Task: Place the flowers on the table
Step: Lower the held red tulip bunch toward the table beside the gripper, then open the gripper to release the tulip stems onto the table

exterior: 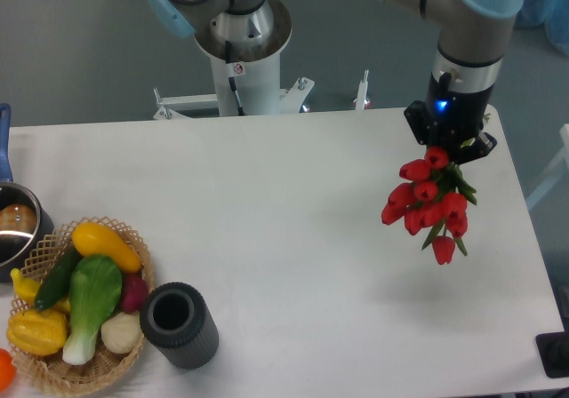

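Note:
The flowers, a bunch of red tulips with green leaves, hang blossoms-down from my gripper above the right side of the white table. The gripper is shut on the stem end of the bunch, which its body hides. The tulips are held clear above the tabletop, with a faint shadow beneath them.
A wicker basket of vegetables stands at the front left. A dark grey ribbed cylinder vase stands right beside it. A pot sits at the left edge. The robot's base stands behind the table's far edge.

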